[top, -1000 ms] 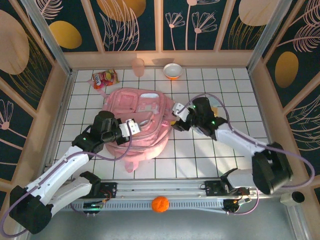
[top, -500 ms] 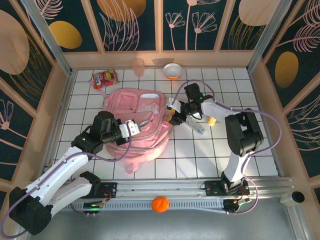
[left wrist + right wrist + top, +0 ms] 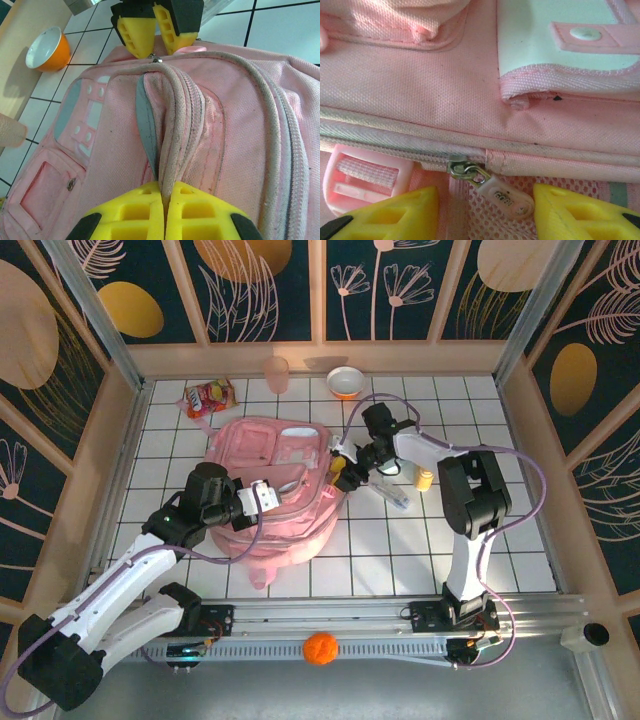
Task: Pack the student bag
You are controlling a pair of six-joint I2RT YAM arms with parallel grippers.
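Fingers (image 3: 135,212) of left gripper (image 3: 164,192) together, pinching zip trim (image 3: 167,150) of bag (image 3: 300,525), flat on table (image 3: 480,540) between both grippers. Farther on, right gripper (image 3: 485,200) apart, straddling zip pull (image 3: 502,199) without touching. Best to centre on pull, close squarely, then draw along the track against a firm left pinch.

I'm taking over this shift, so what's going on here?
Both arms are at the student bag, which lies flat on the tiled table. The left pincer is shut on the white zip trim along its edge, pinching it. The right pincer stands open at the opposite side, its fingers on either side of a zipper pull, not gripping it.
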